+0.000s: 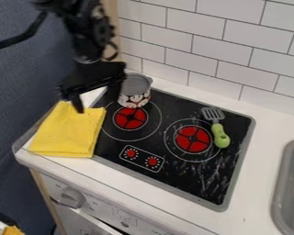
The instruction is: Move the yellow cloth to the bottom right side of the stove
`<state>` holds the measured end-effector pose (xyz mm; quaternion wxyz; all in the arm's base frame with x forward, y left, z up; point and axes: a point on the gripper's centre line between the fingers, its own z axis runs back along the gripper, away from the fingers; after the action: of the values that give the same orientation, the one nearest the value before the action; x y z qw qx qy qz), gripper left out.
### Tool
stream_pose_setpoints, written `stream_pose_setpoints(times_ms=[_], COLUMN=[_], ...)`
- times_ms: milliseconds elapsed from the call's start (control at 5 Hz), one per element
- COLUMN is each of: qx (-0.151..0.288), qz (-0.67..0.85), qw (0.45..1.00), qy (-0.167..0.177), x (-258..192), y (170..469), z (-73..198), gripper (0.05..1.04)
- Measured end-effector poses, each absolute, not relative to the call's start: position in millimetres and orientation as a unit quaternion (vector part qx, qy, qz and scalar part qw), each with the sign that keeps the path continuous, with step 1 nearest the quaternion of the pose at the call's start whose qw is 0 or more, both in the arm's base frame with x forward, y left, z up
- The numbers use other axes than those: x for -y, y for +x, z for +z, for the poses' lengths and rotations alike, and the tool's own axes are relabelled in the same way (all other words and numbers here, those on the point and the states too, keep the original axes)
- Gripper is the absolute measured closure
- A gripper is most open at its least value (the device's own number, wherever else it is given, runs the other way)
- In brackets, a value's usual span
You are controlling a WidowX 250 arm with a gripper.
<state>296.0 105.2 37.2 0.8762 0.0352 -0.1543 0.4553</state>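
A folded yellow cloth [66, 133] lies on the white table [131, 188] at the nine o'clock side of a black stove [192, 181], its inner edge along the stove's rim. The black robot arm [88, 34] hangs in from eleven o'clock. Its end effector [98, 102] is spread, with nothing pinched; one finger is by the cloth's top edge, the other out toward the pot.

The cloth's goal is the stove's five o'clock corner, so it has to cross the stovetop. The grey patterned pot [135, 91], at eleven o'clock on the stove and just beside the end effector, is the likeliest casualty: a sideways swing or a wide, low approach could knock it. Closing too high or too near the cloth's edge may catch air, or only the top layer, and the folds could fall open. A trailing corner might then sweep the green-handled spatula [220, 135] at two o'clock. Letting go too far toward three o'clock risks the grey sink [291, 183]; too far toward six, the cloth could slip off the table's front edge.
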Motion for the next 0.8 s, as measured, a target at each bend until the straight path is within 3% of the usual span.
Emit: stream_pose_setpoints(times_ms=[400, 800], qx=[0.118, 0.076], qz=[0.447, 0.447], qw=[0.881, 0.884], qy=[0.103, 0.113], x=[-133, -133], y=[271, 269], z=[10, -14], gripper=[0.084, 0.083])
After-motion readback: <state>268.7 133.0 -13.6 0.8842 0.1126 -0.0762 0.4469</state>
